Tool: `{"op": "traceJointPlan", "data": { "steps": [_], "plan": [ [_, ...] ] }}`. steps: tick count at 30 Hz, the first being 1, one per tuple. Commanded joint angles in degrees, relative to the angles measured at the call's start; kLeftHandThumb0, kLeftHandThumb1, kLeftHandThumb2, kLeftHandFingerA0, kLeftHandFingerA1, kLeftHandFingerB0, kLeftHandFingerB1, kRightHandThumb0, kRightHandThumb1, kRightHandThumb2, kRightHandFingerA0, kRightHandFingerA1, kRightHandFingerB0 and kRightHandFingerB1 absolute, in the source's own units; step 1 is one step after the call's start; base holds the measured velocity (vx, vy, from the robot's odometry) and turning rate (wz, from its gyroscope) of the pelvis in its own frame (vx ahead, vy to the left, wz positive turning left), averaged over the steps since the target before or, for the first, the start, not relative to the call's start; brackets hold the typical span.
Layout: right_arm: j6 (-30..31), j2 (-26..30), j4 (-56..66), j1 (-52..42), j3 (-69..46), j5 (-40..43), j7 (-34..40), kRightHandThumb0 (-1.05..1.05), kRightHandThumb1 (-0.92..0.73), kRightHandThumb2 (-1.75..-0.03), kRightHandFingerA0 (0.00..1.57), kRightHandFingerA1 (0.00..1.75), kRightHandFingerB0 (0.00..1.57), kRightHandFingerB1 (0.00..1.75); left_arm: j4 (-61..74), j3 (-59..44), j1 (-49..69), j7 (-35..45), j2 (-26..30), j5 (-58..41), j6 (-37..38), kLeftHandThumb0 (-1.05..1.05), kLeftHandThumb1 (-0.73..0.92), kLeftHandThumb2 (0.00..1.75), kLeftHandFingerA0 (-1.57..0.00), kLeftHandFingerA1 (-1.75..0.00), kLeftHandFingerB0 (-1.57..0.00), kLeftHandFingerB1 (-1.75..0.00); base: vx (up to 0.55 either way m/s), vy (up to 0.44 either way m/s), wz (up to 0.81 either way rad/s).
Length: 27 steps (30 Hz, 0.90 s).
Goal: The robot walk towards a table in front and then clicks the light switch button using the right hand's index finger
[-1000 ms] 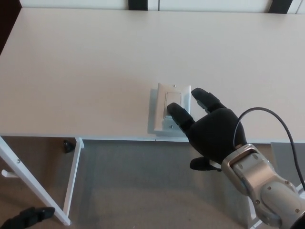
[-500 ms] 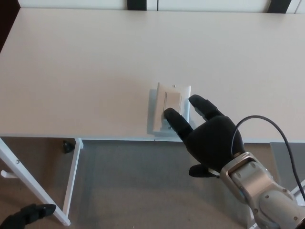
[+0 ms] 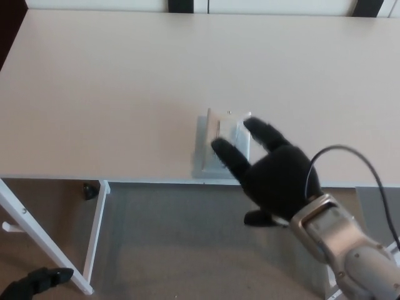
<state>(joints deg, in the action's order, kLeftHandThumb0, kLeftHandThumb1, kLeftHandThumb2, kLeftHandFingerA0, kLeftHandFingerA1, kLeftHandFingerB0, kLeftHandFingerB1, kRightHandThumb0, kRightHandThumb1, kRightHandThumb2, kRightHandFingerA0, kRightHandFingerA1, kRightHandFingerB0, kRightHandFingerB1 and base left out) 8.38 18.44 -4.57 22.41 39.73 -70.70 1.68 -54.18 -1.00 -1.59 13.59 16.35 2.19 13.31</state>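
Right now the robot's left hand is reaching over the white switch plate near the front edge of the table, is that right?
Not quite. The head view shows the right hand, coming in from the picture's right, reaching over the white switch plate near the front edge of the table. Its fingers are spread, one over the plate.

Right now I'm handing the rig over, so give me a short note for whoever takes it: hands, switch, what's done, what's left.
Right hand: open, fingers spread, over the light switch at the near edge of the white table. One finger lies across the plate's lower part; the picture is blurred, so contact is unclear.
Left hand: only a dark bit shows at the lower left, state unclear.
Done: the robot stands at the table.
Left: confirm the click, then withdraw the hand.
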Motion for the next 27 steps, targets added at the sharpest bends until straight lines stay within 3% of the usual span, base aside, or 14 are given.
{"op": "traceJointPlan", "data": {
  "steps": [1,4,6,9,13,17,22,23,25,27],
  "plan": [
    [-2.9,3.4,11.4,-1.4,-6.3,5.3,-3.6,-1.05,-0.66,-0.99,0.00,0.00,0.00,0.00,-0.6,-0.4,-0.5,0.3,1.3,0.2,-0.6,-0.25,0.65,0.59,-0.50,-0.56,-0.34,-0.42,0.00,0.000,0.00],
    [-4.5,7.4,28.4,-7.6,-14.1,12.1,-8.0,-1.04,-0.66,-0.98,0.00,0.00,0.00,0.02,-0.3,-0.3,-0.7,-0.1,1.2,0.3,-2.1,-0.26,0.65,0.59,-0.51,-0.54,-0.34,-0.41,0.00,0.000,0.00],
    [-4.7,7.6,29.7,-8.3,-14.9,12.5,-8.7,-1.04,-0.66,-0.98,0.00,0.00,0.00,0.02,-0.3,-0.3,-0.7,-0.1,1.2,0.4,-2.1,-0.26,0.65,0.59,-0.51,-0.54,-0.34,-0.41,0.00,0.000,0.00],
    [-9.2,13.9,44.5,-23.1,-23.8,18.6,-6.2,-1.05,-0.71,-1.01,0.00,0.00,0.00,0.00,-1.4,-0.1,-0.8,0.0,1.1,0.5,-1.0,-0.27,0.64,0.59,-0.52,-0.57,-0.34,-0.42,0.00,0.000,0.00],
    [-16.5,16.7,51.2,-40.7,-32.9,23.3,0.9,-1.05,-0.70,-1.00,0.00,0.00,0.00,0.00,-2.1,0.4,-0.9,0.3,1.4,1.1,-0.1,-0.28,0.65,0.59,-0.52,-0.57,-0.33,-0.42,0.00,0.000,0.00],
    [-24.8,16.3,52.2,-56.7,-40.7,25.7,8.3,-1.05,-0.72,-1.02,0.00,0.03,0.00,0.00,-2.5,0.0,-1.1,-0.1,1.0,0.7,-1.1,-0.25,0.65,0.59,-0.52,-0.57,-0.33,-0.42,0.00,0.000,0.00],
    [-32.9,12.7,46.9,-68.6,-45.1,26.9,18.1,-1.00,-0.64,-0.96,0.00,0.04,0.00,0.01,-3.3,-0.2,-0.4,0.7,0.6,0.2,0.1,-0.26,0.65,0.59,-0.51,-0.59,-0.32,-0.43,0.00,0.000,0.00],
    [-34.3,12.0,44.7,-69.3,-45.3,30.2,17.5,-1.00,-0.63,-0.96,0.00,0.06,0.00,0.03,-3.5,-0.1,-0.6,0.6,0.6,0.3,0.3,-0.23,0.45,0.91,-0.46,-0.67,-0.22,-0.54,0.00,0.000,0.00],
    [-35.3,10.0,38.9,-69.7,-44.7,44.2,10.1,-0.97,-0.59,-0.92,0.00,0.07,0.14,0.11,-3.1,-0.2,-0.3,0.8,0.4,0.0,0.3,-0.22,0.46,0.92,-0.44,-0.65,-0.21,-0.54,0.00,0.000,0.00],
    [-32.1,7.8,31.7,-66.6,-43.9,49.1,5.8,-0.93,-0.58,-0.93,0.00,0.11,0.11,0.18,-3.5,0.2,-0.4,0.4,0.4,0.6,0.5,-0.22,0.46,0.92,-0.44,-0.65,-0.21,-0.53,0.00,0.000,0.00]
  ]
}}
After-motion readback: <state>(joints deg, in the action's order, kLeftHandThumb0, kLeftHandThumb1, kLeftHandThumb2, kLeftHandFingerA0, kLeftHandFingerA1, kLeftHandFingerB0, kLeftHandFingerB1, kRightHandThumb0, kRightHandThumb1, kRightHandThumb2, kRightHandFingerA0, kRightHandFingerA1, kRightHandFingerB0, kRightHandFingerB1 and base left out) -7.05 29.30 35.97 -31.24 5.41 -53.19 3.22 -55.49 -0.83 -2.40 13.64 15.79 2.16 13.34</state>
